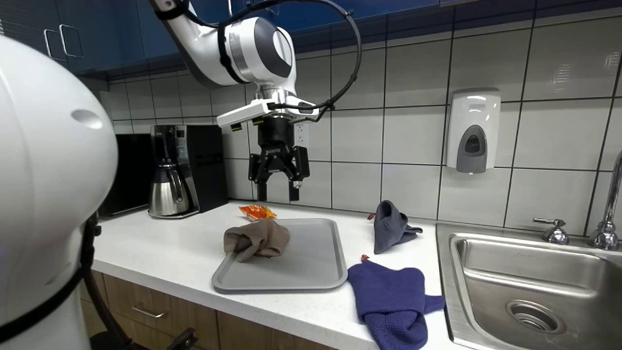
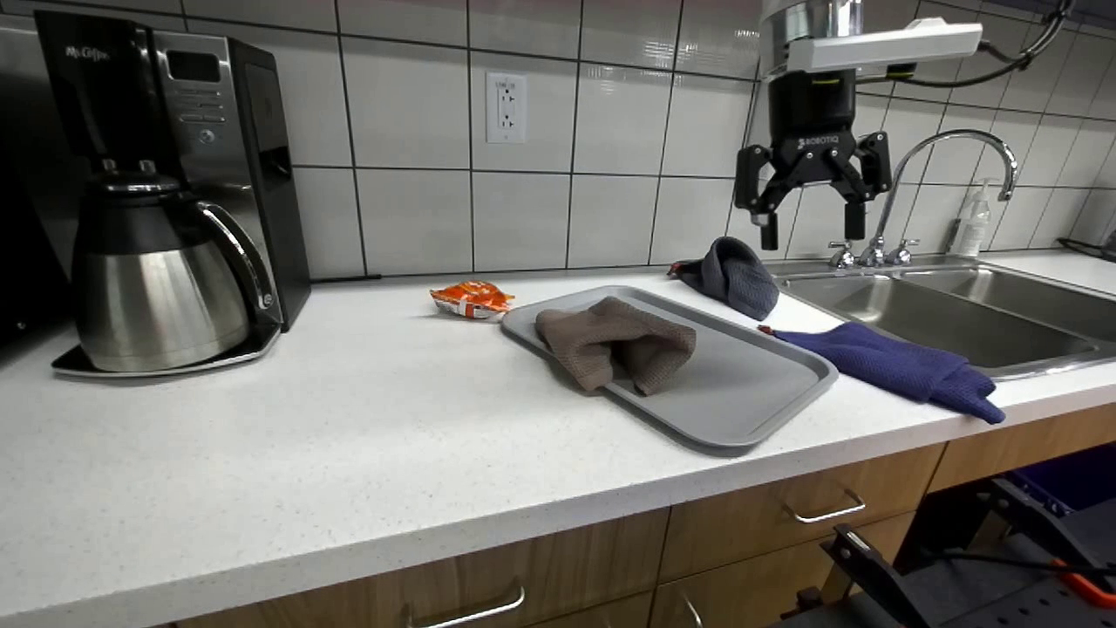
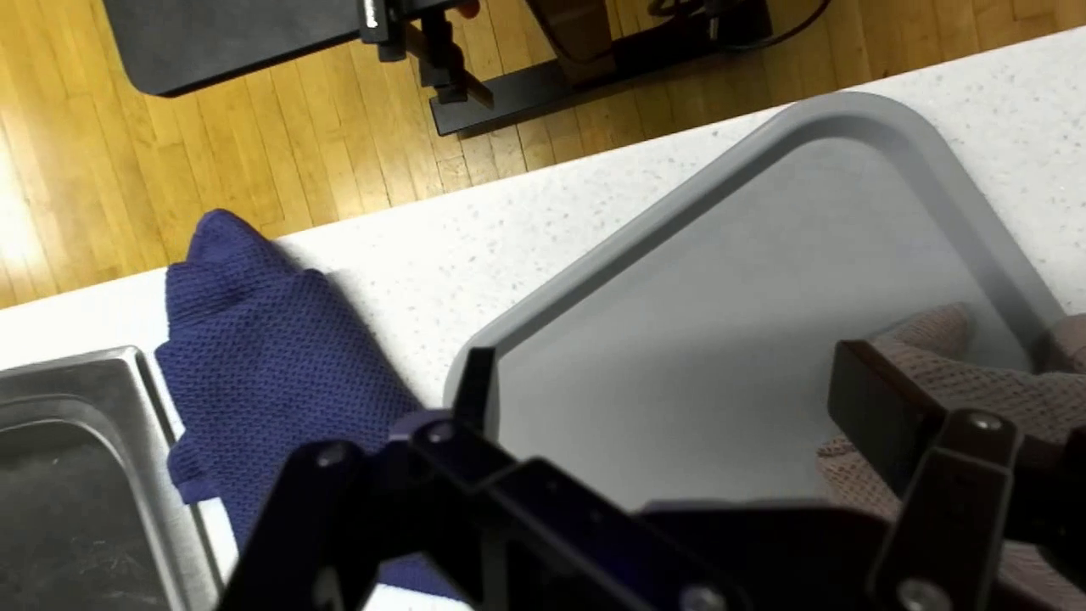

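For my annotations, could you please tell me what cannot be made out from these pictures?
Tray area beneath the brown cloth: hidden by that cloth in every view, partly by the jaws in the wrist view.
Print on the orange packet: too small in both exterior views.
Left part of the black box beside the coffee maker: cut off in both exterior views, by the arm or the left edge.

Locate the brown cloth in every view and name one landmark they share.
In an exterior view: brown cloth left of centre, below the middle.
In an exterior view: brown cloth just below and right of centre.
Wrist view: brown cloth at the right edge, cut off and partly hidden by the gripper.
Shared landmark: the tray beneath it, in all three.
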Robot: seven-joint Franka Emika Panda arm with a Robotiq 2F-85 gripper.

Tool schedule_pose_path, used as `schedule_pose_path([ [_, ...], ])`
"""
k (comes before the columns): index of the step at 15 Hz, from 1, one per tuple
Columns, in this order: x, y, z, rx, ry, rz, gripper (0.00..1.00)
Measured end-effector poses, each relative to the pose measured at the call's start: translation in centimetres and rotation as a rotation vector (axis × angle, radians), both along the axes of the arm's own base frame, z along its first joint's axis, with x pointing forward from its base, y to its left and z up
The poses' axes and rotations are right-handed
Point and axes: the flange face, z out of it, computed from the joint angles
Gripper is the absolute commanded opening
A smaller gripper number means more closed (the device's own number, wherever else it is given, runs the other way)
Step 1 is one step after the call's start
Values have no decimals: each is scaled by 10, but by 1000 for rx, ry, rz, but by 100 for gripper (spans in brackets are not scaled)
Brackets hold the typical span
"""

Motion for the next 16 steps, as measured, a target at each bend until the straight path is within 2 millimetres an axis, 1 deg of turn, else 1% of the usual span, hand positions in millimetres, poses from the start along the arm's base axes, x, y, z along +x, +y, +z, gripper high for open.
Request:
schedule_pose_path([
  [4,-6,-50,2,24,12,42,100],
  [6,-8,-68,2,39,17,57,100],
  [7,-9,-75,2,45,19,61,100],
  [9,-10,-79,2,49,20,63,100],
  [16,-10,-78,2,49,20,64,100],
])
